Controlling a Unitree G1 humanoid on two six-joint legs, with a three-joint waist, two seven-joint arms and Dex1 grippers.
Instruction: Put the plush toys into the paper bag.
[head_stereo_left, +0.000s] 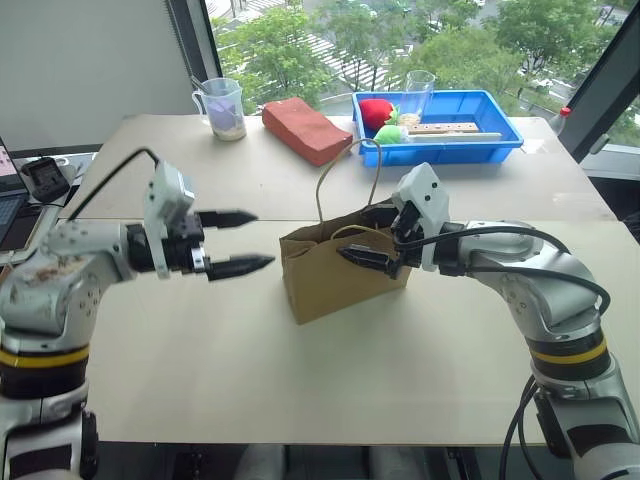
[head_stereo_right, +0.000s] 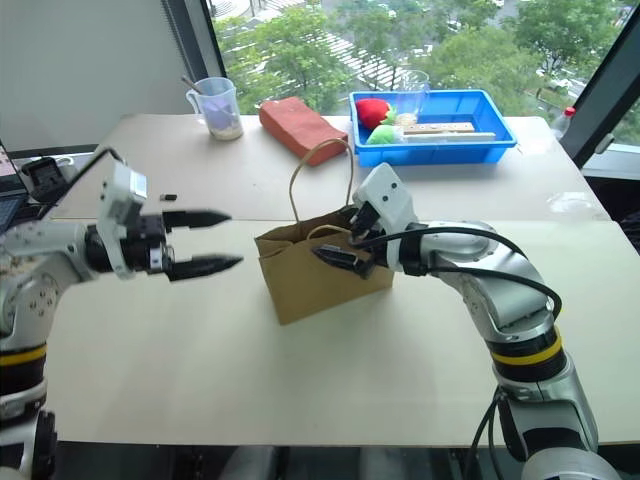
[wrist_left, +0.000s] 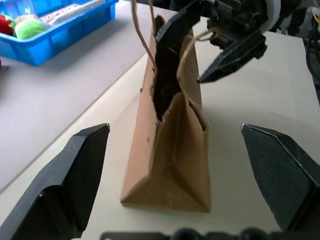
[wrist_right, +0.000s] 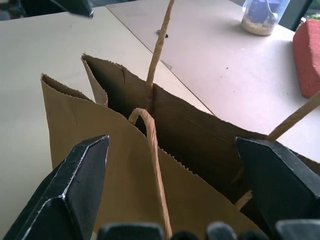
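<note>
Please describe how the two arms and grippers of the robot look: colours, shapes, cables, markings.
Both arms are silver-grey metal, each with a yellow-and-black band and a loose black cable. The left gripper and right gripper each have two black pointed fingers behind a white housing.

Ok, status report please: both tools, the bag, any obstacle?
Left tool open, empty, beside paper bag. Right tool open at bag mouth. Bag upright on table. Nothing in the way.

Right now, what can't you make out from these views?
- Inside of the paper bag: dark in both wrist views, walls hide it in the head views; plush toys inside can't be confirmed.
- Bag's rim under the right gripper: covered by the gripper.
- Blue tray contents: red and green toys partly hidden by its wall.
- Left gripper: open, empty.
</note>
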